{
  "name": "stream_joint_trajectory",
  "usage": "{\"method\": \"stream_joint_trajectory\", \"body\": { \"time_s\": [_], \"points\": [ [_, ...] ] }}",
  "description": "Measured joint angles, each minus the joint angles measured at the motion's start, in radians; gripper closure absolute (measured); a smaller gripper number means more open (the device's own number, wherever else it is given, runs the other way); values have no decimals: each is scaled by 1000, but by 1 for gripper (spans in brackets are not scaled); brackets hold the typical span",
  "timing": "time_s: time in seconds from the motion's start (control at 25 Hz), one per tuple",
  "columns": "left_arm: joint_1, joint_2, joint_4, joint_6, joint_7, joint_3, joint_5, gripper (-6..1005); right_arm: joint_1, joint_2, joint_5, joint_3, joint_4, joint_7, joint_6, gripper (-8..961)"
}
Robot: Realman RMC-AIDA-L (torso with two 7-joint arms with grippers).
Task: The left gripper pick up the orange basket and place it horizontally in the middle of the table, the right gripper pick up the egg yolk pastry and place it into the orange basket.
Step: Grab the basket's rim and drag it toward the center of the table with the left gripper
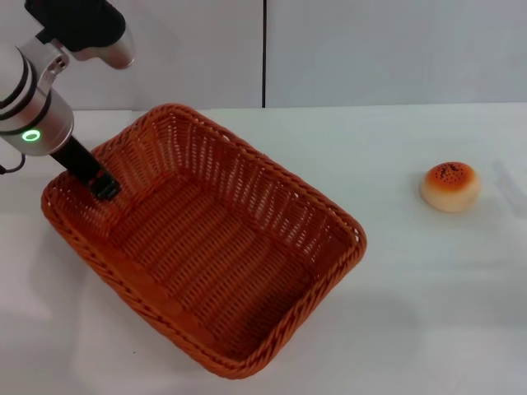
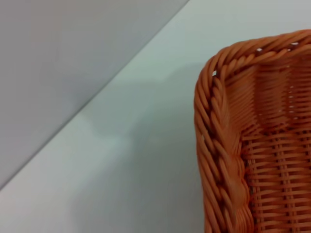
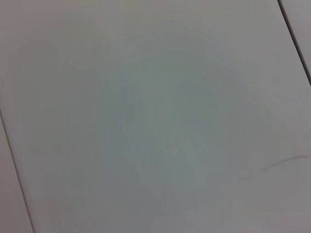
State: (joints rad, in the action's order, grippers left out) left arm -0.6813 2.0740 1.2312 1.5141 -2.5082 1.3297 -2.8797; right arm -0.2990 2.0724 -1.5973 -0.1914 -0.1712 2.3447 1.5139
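Observation:
The orange basket (image 1: 206,247) lies diagonally across the left and middle of the white table (image 1: 428,288), its open side up and nothing inside it. My left gripper (image 1: 103,185) comes down from the upper left onto the basket's left rim, one black finger against the inner wall, and it is closing on that rim. The left wrist view shows only a braided corner of the orange basket (image 2: 218,145) over the table. Far to the right, the egg yolk pastry (image 1: 450,186) sits alone on the table, glossy top up. My right gripper is out of view.
A pale wall with a dark vertical seam (image 1: 264,53) runs behind the table's far edge. Bare tabletop separates the basket from the pastry. The right wrist view shows only a plain pale surface.

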Motion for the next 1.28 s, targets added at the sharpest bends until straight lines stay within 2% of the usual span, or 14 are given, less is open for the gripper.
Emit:
{"method": "stream_joint_trajectory", "body": {
  "time_s": [0.28,0.56,0.76,0.84,1.12,1.28],
  "points": [
    [-24,-6,-52,-5,-82,-11,-9,732,-4,-1,-4,7,-6,0,8,259],
    [-105,-14,-118,36,-238,-181,-11,735,-17,-5,-38,11,-43,0,9,259],
    [-138,-14,-134,46,-354,-206,-11,737,-20,-8,-152,12,-144,-63,13,259],
    [-158,-11,-149,67,-371,-250,-11,747,-20,-10,-172,12,-160,-74,11,259],
    [-211,-9,-249,92,-377,-416,-13,791,-33,-60,-205,55,-167,-76,0,260],
    [-213,-16,-248,88,-377,-454,-14,809,-35,-81,-190,80,-162,-74,-8,260]
  ]
}}
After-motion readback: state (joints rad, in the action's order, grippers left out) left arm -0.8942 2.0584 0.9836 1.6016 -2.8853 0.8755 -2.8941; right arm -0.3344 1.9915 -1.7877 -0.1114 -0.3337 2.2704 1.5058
